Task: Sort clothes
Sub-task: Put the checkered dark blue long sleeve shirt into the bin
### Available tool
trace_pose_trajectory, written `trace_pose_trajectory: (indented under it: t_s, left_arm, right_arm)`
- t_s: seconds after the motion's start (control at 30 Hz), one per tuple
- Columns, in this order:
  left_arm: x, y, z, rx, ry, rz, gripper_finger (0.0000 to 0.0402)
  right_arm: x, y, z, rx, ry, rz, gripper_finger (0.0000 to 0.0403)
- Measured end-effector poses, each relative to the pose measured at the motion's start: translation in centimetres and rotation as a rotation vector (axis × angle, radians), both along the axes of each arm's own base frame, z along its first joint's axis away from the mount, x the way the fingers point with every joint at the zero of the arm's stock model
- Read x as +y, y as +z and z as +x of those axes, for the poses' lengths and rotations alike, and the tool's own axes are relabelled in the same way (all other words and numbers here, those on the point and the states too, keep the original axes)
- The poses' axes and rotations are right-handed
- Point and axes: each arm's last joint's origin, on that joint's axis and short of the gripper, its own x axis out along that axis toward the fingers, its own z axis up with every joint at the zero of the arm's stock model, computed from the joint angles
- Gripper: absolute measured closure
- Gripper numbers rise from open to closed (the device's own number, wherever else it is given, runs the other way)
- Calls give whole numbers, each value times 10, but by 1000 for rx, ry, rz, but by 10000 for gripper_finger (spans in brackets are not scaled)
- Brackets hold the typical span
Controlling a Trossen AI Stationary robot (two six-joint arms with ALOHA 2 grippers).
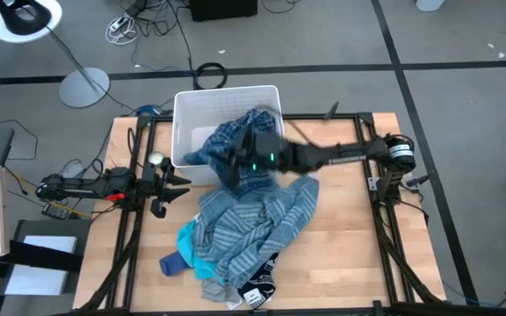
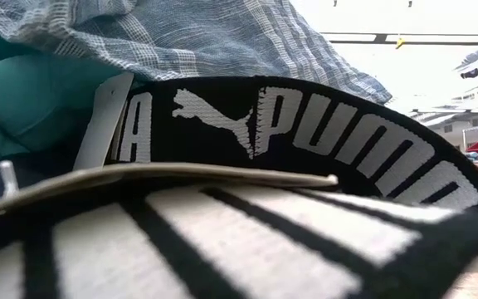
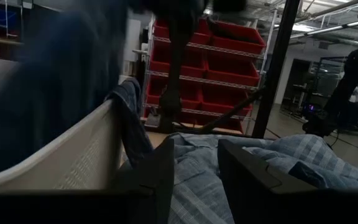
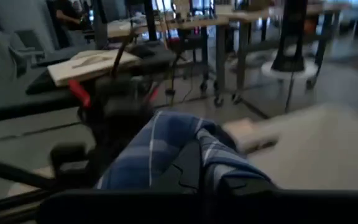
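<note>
Our right gripper [image 1: 251,161] hangs over the near rim of the white bin [image 1: 191,110], its fingers pinched shut on the navy plaid shirt [image 1: 235,140], which drapes from them half inside the bin and half over its rim. Our left gripper [image 1: 176,186] waits beside the bin, fingers spread, with the blue-grey striped shirt [image 1: 253,224] heaped on the bench [image 1: 350,237] beyond the bin's near side.

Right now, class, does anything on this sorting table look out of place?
Yes: the navy plaid shirt drapes over the white bin's front rim, half in, half out, with the right hand shut on it.
</note>
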Motion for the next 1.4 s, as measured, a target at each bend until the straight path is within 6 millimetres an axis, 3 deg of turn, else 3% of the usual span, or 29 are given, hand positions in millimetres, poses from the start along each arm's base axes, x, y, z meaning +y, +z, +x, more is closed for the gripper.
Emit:
trace_pose_trajectory:
  t_s: [0.13, 0.33, 0.47, 0.63, 0.97, 1.07, 1.17, 1.4]
  left_arm:
    - [0, 0, 0, 0, 0, 0, 273]
    - [0, 0, 0, 0, 0, 0, 273]
    - [0, 0, 0, 0, 0, 0, 273]
    - [0, 0, 0, 0, 0, 0, 273]
    - [0, 0, 0, 1, 7, 38, 273]
    - [1, 0, 0, -5, 49, 164, 273]
    - [1, 1, 0, -6, 61, 178, 273]
    - [3, 3, -1, -29, 128, 114, 273]
  right_arm:
    - [-37, 43, -8, 34, -64, -100, 399]
    - [-98, 81, -36, 152, -191, -136, 401]
    - [-122, 65, -51, 340, -182, 18, 401]
    - [-128, 32, -59, 589, -166, 150, 397]
    - [-123, -24, -53, 700, 9, 284, 326]
    - [-126, -26, -57, 726, 8, 299, 291]
    - [-128, -23, -64, 747, -1, 310, 259]
    - [-129, 8, -87, 665, -24, 286, 209]
